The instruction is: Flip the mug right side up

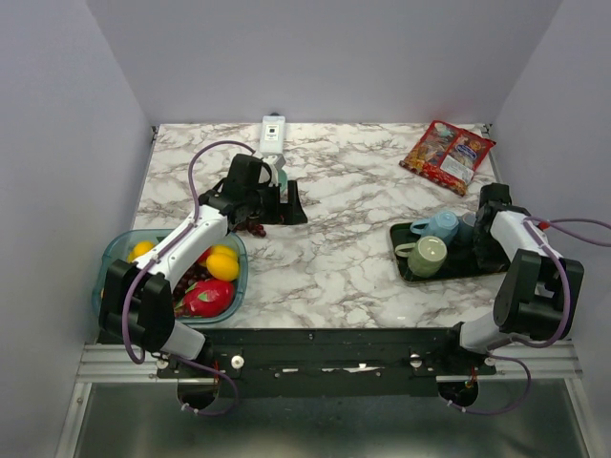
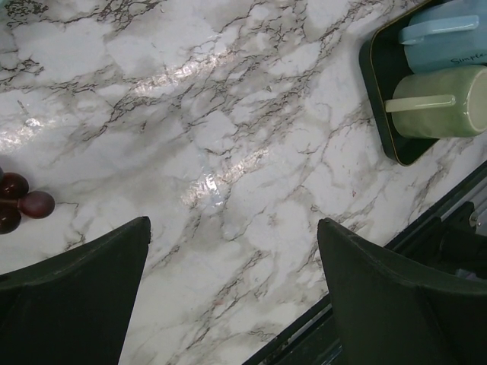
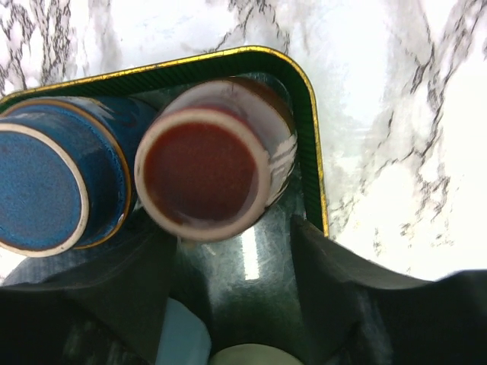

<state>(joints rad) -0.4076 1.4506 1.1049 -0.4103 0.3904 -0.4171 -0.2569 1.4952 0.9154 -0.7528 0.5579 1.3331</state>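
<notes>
A dark green tray [image 1: 409, 272] at the right holds several mugs. In the right wrist view a brown mug [image 3: 202, 171] and a dark blue mug [image 3: 38, 186] stand side by side with flat bases facing up. My right gripper [image 3: 232, 232] is open just above the tray, beside the brown mug and not touching it; it also shows in the top view [image 1: 485, 229]. A green mug [image 1: 427, 256] and a light blue mug [image 1: 439, 226] sit at the tray's left. My left gripper [image 1: 284, 205] is open and empty over the marble [image 2: 232, 251].
A teal basket [image 1: 115, 250] of fruit stands at the near left. Dark grapes [image 2: 19, 201] lie by the left gripper. A red snack bag [image 1: 447, 155] lies at the back right. A white device [image 1: 273, 134] lies at the back centre. The tray rim [image 3: 316, 152] runs beside the brown mug.
</notes>
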